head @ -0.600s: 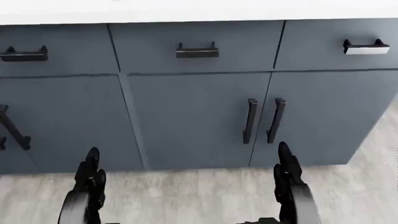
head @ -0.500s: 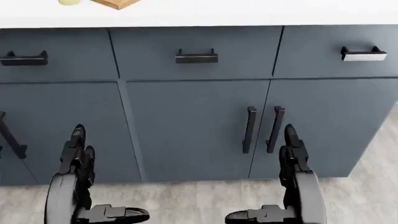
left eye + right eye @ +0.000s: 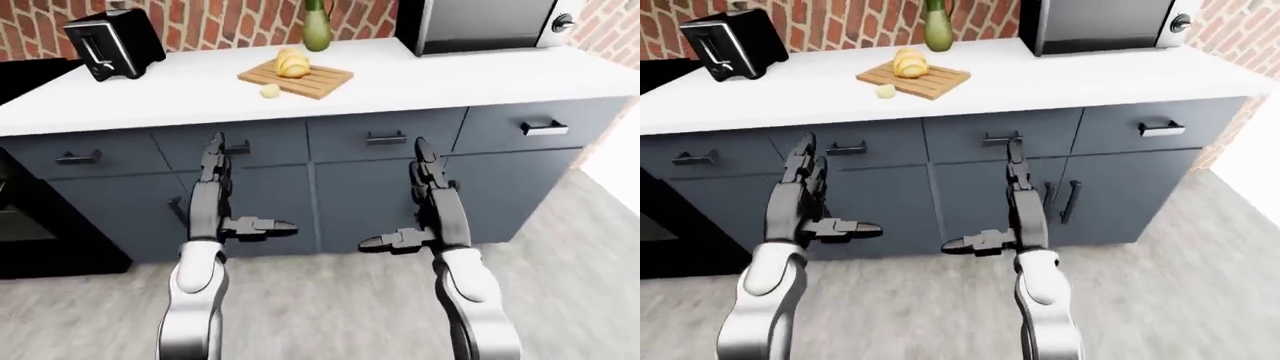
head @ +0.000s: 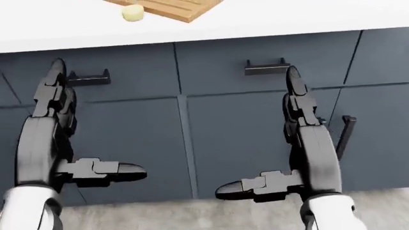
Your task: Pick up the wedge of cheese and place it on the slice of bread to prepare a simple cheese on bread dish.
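A small pale yellow wedge of cheese (image 3: 269, 91) lies on the white counter (image 3: 420, 79), just off the lower left corner of a wooden cutting board (image 3: 297, 78). The bread (image 3: 292, 63) sits on the board. The cheese (image 4: 132, 13) and the board's edge (image 4: 172, 7) also show at the top of the head view. My left hand (image 3: 228, 196) and right hand (image 3: 415, 202) are both open and empty, fingers pointing up and thumbs turned inward. They hang before the grey cabinet fronts, below the counter's edge and well short of the cheese.
A black toaster (image 3: 112, 43) stands at the counter's left, a green bottle (image 3: 317, 26) behind the board, and a microwave (image 3: 480, 22) at the right. A black oven (image 3: 30, 225) is at the far left. Grey drawers and doors (image 3: 350, 195) have black handles. The floor is grey wood.
The head view has tilted up and shifted, bringing the counter edge, board and cheese further into the picture. Both hands have risen in front of the cabinets and stay open.
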Motion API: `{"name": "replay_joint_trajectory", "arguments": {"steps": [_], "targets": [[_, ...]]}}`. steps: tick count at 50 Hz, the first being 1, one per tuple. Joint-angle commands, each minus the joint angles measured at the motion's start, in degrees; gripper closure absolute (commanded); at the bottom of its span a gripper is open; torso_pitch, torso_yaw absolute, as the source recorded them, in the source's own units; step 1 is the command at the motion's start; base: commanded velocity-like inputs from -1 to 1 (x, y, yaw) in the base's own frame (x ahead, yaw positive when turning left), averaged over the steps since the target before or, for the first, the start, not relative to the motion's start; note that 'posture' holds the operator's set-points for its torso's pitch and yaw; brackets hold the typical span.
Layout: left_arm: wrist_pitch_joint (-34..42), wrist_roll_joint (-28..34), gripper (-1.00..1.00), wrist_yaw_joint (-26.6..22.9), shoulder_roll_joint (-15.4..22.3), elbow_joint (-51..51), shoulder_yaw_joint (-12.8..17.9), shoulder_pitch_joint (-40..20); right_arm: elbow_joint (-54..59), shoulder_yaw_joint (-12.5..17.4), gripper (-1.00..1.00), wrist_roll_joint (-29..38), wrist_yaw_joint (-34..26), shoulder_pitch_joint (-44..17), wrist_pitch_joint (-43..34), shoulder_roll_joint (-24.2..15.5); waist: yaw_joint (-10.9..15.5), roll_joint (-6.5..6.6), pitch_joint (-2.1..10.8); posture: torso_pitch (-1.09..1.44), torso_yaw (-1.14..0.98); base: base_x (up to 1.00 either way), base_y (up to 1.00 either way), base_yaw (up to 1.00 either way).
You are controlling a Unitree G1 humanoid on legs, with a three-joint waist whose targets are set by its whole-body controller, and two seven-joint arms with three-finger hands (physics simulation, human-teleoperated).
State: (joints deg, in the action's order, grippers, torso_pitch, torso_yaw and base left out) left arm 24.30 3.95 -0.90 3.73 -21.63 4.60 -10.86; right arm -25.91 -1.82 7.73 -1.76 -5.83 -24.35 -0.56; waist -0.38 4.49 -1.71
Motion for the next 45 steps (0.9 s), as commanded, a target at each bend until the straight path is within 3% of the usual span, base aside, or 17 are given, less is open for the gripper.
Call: {"name": "replay_joint_trajectory", "arguments": {"steps": [1, 2, 6, 9, 14, 15, 18, 21, 22, 24, 25, 26, 37, 39, 42, 44, 45], "targets": [[1.7, 0.3, -1.0, 0.2, 0.3, -5.5, -0.5, -3.1, -4.6, 1.1, -1.0, 0.6, -0.1, -2.4, -1.4, -0.4, 0.0, -0.64, 0.89, 0.0, 0.0, 0.27, 0.67, 0.0], [2.3, 0.0, -1.0, 0.1, 0.3, -6.4, -0.2, -3.5, -5.7, 1.0, -1.0, 0.7, -0.2, -2.9, -2.5, -0.4, 0.0, -1.29, 1.05, 0.0, 0.0, 0.27, 0.41, 0.0], [6.1, -0.2, -1.0, 0.2, 0.8, -10.7, 0.2, -5.5, -9.0, 0.2, -1.0, 1.2, -0.9, -5.1, -6.4, -0.3, -0.3, -0.36, -0.41, 0.0, 0.0, 0.27, 0.08, 0.0], [9.5, -0.7, -1.0, -0.6, 1.4, -13.5, 0.4, -7.7, -9.7, -0.5, -1.0, 2.6, -1.0, -7.9, -9.3, -0.2, -0.1, -1.02, -0.94, 0.0, 0.0, 0.25, 0.0, 0.0], [13.6, -0.5, -1.0, -0.8, 2.6, -14.8, 0.3, -11.7, -15.0, -0.9, -1.0, 4.1, -2.1, -12.6, -16.9, -0.2, -1.1, -4.34, 1.41, 0.0, 0.0, 0.01, 0.0, 0.0], [14.6, -0.6, -1.0, -0.9, 2.8, -14.7, 0.4, -12.7, -15.6, -0.8, -1.0, 4.6, -2.4, -14.2, -18.5, -0.4, -0.7, -3.41, 1.65, 0.0, 0.0, 0.0, 0.0, 0.0], [16.3, -0.3, -1.0, -1.0, 3.1, -15.4, 0.3, -14.2, -18.3, -0.4, -1.0, 4.8, -3.2, -18.2, -23.9, -0.5, 0.9, -5.46, -0.07, 0.0, 0.0, 0.0, 0.0, 0.0], [16.8, -0.6, -1.0, -1.0, 3.6, -14.5, 1.0, -15.7, -19.7, -0.7, -1.0, 5.1, -3.5, -19.7, -26.1, -0.7, 0.5, -6.44, 0.01, 0.0, 0.0, 0.0, 0.0, 0.0], [17.2, -0.7, -1.0, -0.9, 3.8, -14.4, 1.3, -16.1, -19.7, -0.9, -1.0, 4.8, -3.7, -19.5, -25.7, -0.5, 0.2, -5.64, -0.91, 0.0, 0.0, 0.05, 0.0, 0.0], [18.2, -1.0, -1.0, -0.9, 4.0, -15.8, 1.4, -15.9, -19.2, -0.6, -1.0, 4.6, -3.7, -19.3, -25.1, -0.5, 0.7, 0.74, -0.05, 0.0, 0.0, 0.25, 0.0, 0.0], [18.6, -1.0, -1.0, -0.9, 4.1, -16.5, 1.4, -15.8, -19.2, -0.6, -1.0, 4.8, -3.6, -19.4, -25.0, -0.7, 0.3, 0.66, -0.25, 0.0, 0.0, 0.26, 0.0, 0.0], [18.5, -1.0, -1.0, -0.9, 4.1, -16.7, 1.4, -15.5, -19.3, -0.3, -1.0, 4.4, -3.8, -19.3, -25.1, -0.6, 0.9, -0.73, -0.81, 0.0, 0.0, 0.27, 0.0, 0.0], [18.7, -0.2, -1.0, -1.1, 4.4, -16.4, 1.1, -15.6, -19.4, 2.0, -1.0, 0.1, -2.6, -19.5, -24.9, -1.3, 1.5, -5.25, 0.06, 0.0, 0.0, 0.25, -0.05, 0.0], [18.8, 0.0, -1.0, -1.3, 4.3, -16.8, 1.0, -15.3, -19.7, 1.7, -1.0, 0.0, -2.2, -19.5, -25.3, -1.6, 1.6, -4.19, 0.28, 0.0, 0.0, 0.22, -0.39, 0.0], [18.6, 0.2, -1.0, -1.6, 4.2, -16.7, 1.1, -15.0, -20.5, 1.3, -1.0, 0.1, -2.0, -19.8, -26.0, -2.0, 2.1, -5.25, 0.47, 0.0, 0.0, 0.22, -0.39, 0.0], [18.4, 0.3, -1.0, -1.7, 4.2, -16.7, 1.1, -14.7, -20.5, 1.3, -1.0, 0.1, -1.8, -19.8, -25.9, -2.0, 2.3, -7.62, 0.69, 0.0, 0.0, 0.23, -0.39, 0.0], [18.1, 0.2, -1.0, -1.8, 4.1, -16.4, 1.3, -14.6, -19.9, 1.1, -1.0, 0.2, -1.7, -19.5, -25.2, -2.0, 2.1, -10.04, 1.25, 0.0, 0.0, 0.22, -0.38, 0.0]]}}
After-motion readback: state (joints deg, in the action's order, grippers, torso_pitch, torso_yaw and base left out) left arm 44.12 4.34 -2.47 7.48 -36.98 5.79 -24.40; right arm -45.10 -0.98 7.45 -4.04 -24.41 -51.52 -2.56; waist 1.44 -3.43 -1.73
